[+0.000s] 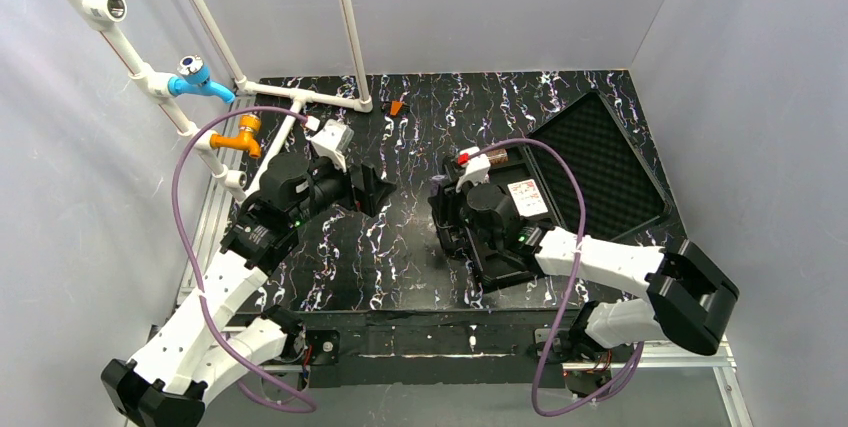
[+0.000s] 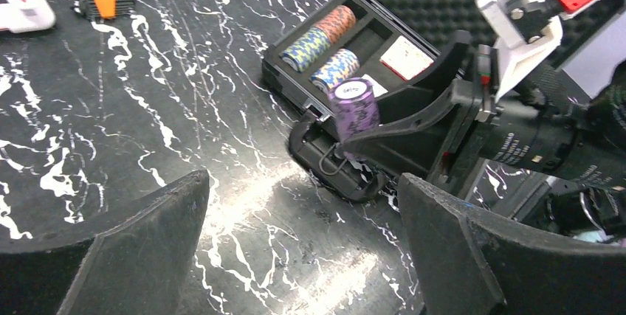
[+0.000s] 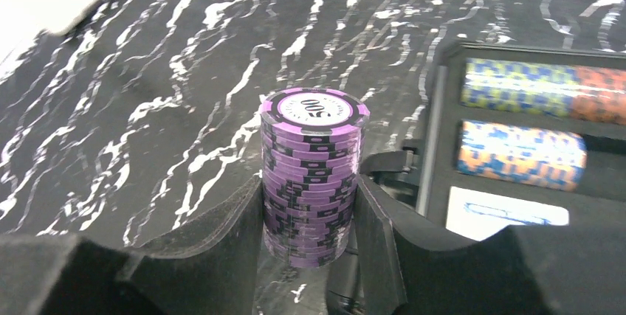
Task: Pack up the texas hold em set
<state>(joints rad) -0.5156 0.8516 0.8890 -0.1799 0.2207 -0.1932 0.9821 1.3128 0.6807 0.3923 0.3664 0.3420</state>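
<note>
My right gripper is shut on an upright stack of purple poker chips and holds it well above the table, beside the case's front edge and handle. The stack also shows in the left wrist view. The black case lies open. It holds a row of blue-yellow and orange chips, a second chip row and a card deck. My left gripper is open and empty, high over bare table left of the case. In the top view it faces the right gripper.
The case's foam-lined lid lies open at the back right. A small orange and black piece lies at the table's back. A white pipe frame with a blue valve and an orange valve stands at the left.
</note>
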